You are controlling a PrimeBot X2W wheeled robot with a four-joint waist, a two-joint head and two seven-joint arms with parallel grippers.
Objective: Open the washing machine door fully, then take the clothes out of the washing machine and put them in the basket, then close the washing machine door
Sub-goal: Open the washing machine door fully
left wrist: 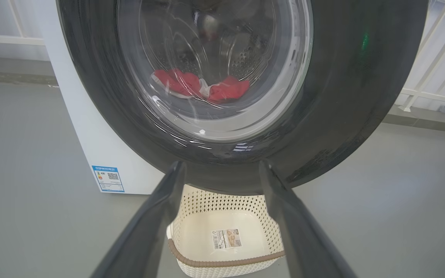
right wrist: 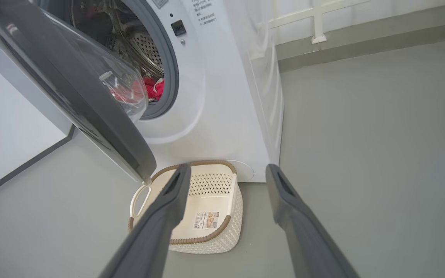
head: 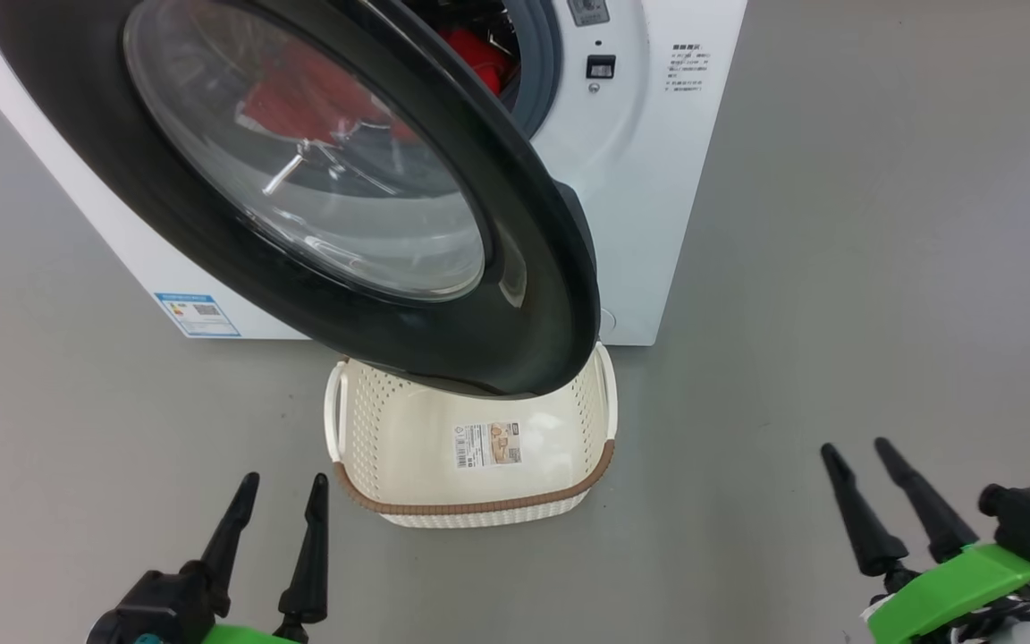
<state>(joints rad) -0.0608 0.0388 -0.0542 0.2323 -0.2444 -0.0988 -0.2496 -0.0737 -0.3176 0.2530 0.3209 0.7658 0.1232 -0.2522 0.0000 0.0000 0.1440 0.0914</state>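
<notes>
The white washing machine (head: 658, 206) stands on the floor with its black-rimmed door (head: 515, 295) swung partly open toward me. Red clothes (head: 476, 55) lie inside the drum; the same clothes (left wrist: 203, 85) show through the door glass and past the door's edge as clothes (right wrist: 153, 87). The cream basket (head: 408, 447) sits on the floor under the door's lower rim, holding nothing. My left gripper (head: 287, 483) is open at the lower left, short of the basket (left wrist: 203, 239). My right gripper (head: 856, 449) is open at the lower right, well clear of the basket (right wrist: 214, 189).
Grey floor (head: 882, 268) stretches to the right of the machine and in front of the basket. A white railing (right wrist: 315, 19) and a low wall run behind the machine. A blue label (head: 197, 315) marks the machine's lower left front.
</notes>
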